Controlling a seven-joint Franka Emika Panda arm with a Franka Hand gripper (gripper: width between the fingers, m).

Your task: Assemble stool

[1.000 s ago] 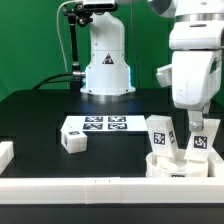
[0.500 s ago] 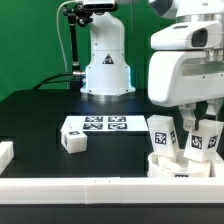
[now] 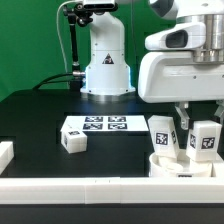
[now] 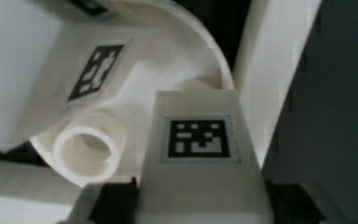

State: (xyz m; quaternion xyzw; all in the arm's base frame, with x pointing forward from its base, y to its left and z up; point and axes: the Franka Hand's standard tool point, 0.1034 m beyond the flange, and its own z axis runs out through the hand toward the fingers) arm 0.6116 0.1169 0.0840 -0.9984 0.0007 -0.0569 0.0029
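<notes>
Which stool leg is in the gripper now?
The leg at the exterior view's far right, clamped by the gripper over the seat. Its neighbour leg stands free on the seat; the third leg sits on the table.

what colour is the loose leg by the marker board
White leg, with a small black-and-white tag; best in the exterior view.

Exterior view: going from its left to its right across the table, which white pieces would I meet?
First a white block at the edge → loose leg lying down → upright leg on the seat → held leg in the end effector.
</notes>
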